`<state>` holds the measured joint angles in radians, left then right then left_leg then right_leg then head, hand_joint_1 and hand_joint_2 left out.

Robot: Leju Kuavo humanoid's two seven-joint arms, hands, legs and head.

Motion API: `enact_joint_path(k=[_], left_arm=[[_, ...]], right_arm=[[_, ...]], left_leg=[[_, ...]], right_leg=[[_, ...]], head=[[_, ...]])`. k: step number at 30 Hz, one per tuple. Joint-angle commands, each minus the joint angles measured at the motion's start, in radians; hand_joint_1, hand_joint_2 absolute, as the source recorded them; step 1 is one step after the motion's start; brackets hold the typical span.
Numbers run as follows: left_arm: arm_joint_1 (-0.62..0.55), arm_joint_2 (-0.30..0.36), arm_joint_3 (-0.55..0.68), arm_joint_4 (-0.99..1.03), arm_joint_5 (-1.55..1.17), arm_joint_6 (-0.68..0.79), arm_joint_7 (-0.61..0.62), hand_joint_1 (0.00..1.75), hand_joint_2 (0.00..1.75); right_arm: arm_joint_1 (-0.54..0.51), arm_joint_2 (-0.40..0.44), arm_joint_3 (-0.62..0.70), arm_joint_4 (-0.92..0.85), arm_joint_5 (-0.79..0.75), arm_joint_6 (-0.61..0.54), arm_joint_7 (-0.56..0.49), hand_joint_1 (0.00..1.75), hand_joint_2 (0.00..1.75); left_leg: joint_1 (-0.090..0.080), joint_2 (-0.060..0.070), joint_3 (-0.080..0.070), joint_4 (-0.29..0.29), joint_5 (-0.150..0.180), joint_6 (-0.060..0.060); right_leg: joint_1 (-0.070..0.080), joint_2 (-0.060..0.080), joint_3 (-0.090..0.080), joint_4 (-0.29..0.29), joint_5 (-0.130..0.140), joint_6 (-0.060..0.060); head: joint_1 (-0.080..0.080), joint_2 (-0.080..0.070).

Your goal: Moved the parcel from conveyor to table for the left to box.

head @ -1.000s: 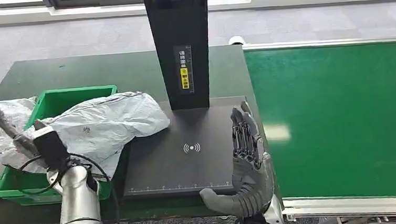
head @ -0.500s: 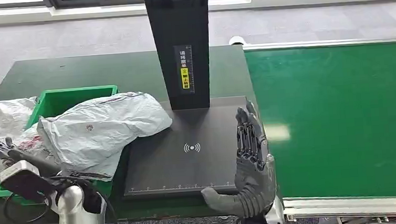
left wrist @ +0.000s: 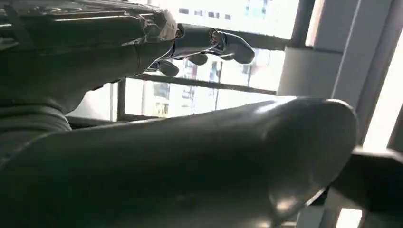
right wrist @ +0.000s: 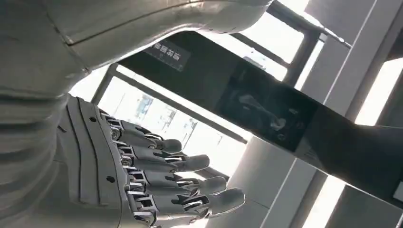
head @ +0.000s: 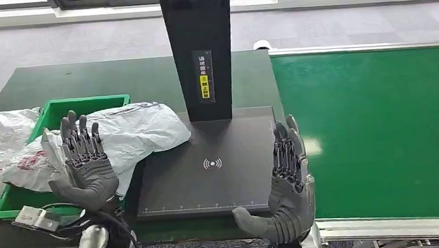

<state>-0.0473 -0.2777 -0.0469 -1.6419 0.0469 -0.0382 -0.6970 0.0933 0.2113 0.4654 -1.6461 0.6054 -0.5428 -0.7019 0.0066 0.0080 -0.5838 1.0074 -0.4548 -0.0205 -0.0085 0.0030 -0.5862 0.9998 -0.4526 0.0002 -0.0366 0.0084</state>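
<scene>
A crumpled grey-white parcel bag (head: 130,134) lies across the right rim of the green box (head: 87,104) and spills onto the black scanner plate (head: 208,165). My left hand (head: 87,165) is raised in front of the bag with fingers straight and spread, holding nothing. My right hand (head: 287,183) stands upright at the plate's right front corner, fingers extended and thumb out, also holding nothing. The left wrist view shows my left hand (left wrist: 199,42) against windows. The right wrist view shows my right hand (right wrist: 157,180) with fingers stretched out.
A black scanner post (head: 198,49) rises behind the plate. The green conveyor belt (head: 381,130) runs along the right. More white bags (head: 0,145) lie left of the box. A loose cable and small module (head: 37,218) hang by my left wrist.
My left hand swung from low at the left up in front of the parcel bag and now faces palm toward me with fingers up. The right hand shifted slightly right and toward me.
</scene>
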Motion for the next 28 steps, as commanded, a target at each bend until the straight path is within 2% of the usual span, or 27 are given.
enact_joint_path(k=[1, 5, 11, 15, 28], left_arm=[[0.04, 0.04, -0.118, -0.092, -0.08, -0.159, -0.001, 0.0, 0.0], [0.011, 0.073, -0.188, -0.011, -0.175, -0.208, -0.001, 0.0, 0.0], [0.008, 0.087, -0.232, 0.042, -0.166, -0.241, -0.001, 0.0, 0.0], [-0.018, 0.08, -0.249, 0.102, -0.207, -0.212, -0.001, 0.0, 0.0], [-0.017, 0.08, -0.255, 0.098, -0.213, -0.193, -0.001, 0.0, 0.0]], right_arm=[[0.055, -0.005, -0.005, 0.001, -0.006, 0.02, 0.004, 0.0, 1.75], [0.059, -0.003, -0.008, 0.003, -0.006, 0.016, 0.004, 0.0, 1.75], [0.079, -0.006, -0.012, -0.021, -0.002, 0.025, 0.006, 0.0, 1.75], [0.085, 0.002, -0.022, -0.035, 0.007, 0.047, 0.024, 0.0, 1.75], [0.089, 0.004, -0.026, -0.041, 0.01, 0.062, 0.031, 0.0, 1.75]], left_leg=[[0.001, -0.003, 0.001, -0.002, 0.0, 0.0], [0.0, -0.005, 0.002, -0.002, 0.0, 0.001], [0.0, -0.004, 0.002, -0.002, 0.0, 0.001], [0.0, -0.005, 0.002, -0.002, 0.0, 0.001], [0.0, -0.004, 0.002, -0.003, 0.0, 0.001]], right_leg=[[0.001, -0.003, 0.003, -0.002, -0.001, 0.0], [0.0, -0.004, 0.004, -0.003, -0.001, 0.0], [0.0, -0.003, 0.003, -0.002, -0.001, 0.0], [0.0, -0.005, 0.004, -0.002, -0.001, 0.0], [0.0, -0.004, 0.003, -0.002, -0.001, 0.0]], head=[[0.0, 0.0], [0.0, 0.0], [0.0, 0.0], [0.0, 0.0], [0.0, 0.0]])
